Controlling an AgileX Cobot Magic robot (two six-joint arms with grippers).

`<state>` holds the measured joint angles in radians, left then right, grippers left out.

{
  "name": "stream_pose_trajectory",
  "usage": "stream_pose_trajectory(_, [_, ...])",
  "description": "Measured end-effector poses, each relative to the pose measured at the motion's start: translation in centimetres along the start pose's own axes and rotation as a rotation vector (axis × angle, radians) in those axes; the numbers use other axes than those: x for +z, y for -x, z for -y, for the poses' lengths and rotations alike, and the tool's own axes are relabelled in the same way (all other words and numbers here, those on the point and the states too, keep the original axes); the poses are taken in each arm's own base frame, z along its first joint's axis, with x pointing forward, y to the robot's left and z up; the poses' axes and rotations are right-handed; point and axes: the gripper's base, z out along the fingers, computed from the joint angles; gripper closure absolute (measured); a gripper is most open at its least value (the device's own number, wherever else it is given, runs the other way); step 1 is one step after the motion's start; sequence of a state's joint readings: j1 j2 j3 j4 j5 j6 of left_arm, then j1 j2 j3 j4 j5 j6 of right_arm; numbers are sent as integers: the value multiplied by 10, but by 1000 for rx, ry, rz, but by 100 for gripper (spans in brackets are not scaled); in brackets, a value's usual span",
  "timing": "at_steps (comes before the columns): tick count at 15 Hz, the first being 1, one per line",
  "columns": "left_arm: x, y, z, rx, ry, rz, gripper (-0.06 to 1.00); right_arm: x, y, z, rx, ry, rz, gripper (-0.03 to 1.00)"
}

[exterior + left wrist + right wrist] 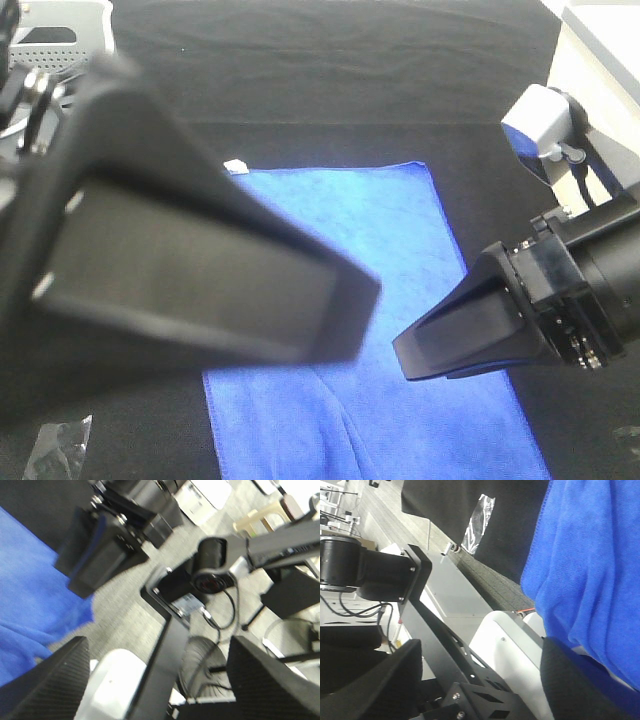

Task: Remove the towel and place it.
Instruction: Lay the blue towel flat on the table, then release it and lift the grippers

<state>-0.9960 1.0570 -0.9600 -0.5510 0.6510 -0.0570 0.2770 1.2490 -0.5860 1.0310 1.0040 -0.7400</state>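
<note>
The towel (370,240) lies spread flat on the black-covered worktop (300,80), its long side running away from the high camera. Its small white tag (235,165) is at the far left corner, and a few soft creases show near the close end.

The left gripper (345,300) sits close to the high camera as a large blurred shape that covers the towel's left side. In the left wrist view its fingers (45,680) stand wide apart with nothing between them, and the towel (25,595) is off to one side.

The right gripper (420,350) points in over the towel's right half. Its fingers (375,680) are also spread wide and grip nothing, and the towel (590,555) is beside them. Neither gripper touches the cloth.

A crumpled clear plastic wrapper (60,445) lies on the worktop near the towel's close left corner.
</note>
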Motion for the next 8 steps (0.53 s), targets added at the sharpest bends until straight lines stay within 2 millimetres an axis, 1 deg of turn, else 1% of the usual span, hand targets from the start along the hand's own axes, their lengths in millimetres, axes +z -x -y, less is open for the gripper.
stream_pose_trajectory(1, [0,2,-4,-13,38,20,22,-2,4,1,-9,-30,12,29])
stream_pose_trajectory(3, [-5,8,-23,-80,141,34,22,-12,20,1,-37,-134,41,29])
stream_pose_trajectory(5, [-16,16,-50,-155,251,53,22,-29,41,-2,-84,-275,52,29])
stream_pose_trajectory(6, [-24,24,-69,-196,313,99,22,-36,51,-2,-83,-337,46,29])
stream_pose_trajectory(7, [-26,28,-81,-223,334,104,22,-40,67,2,-76,-405,17,29])
stream_pose_trajectory(8, [-24,31,-94,-241,351,87,22,-40,79,5,-66,-419,2,29])
